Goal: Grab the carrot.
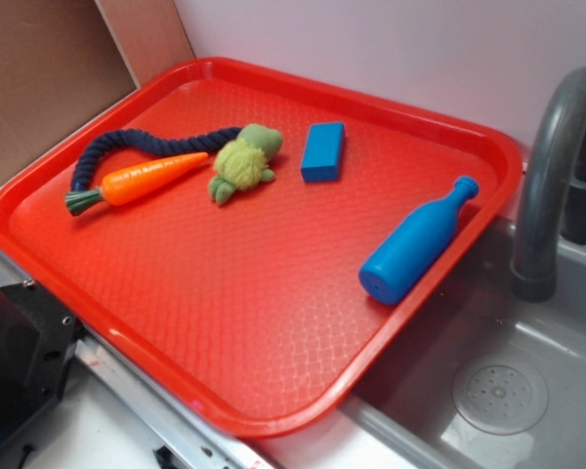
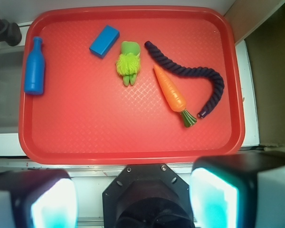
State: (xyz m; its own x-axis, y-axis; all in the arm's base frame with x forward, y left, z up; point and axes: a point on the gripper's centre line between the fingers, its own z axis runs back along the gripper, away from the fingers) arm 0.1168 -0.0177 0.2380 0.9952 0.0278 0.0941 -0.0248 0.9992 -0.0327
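A red tray (image 2: 128, 142) is holding an orange carrot (image 2: 169, 89) at about two o'clock in the wrist view, lying beside a blue rope (image 2: 190, 71). The end effector (image 2: 133, 199) is hovering wide open and empty, well short of the tray; the whole grab is remaining.

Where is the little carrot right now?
In the exterior view the carrot lies at the left of the red tray, between the dark blue rope and green plush toy.
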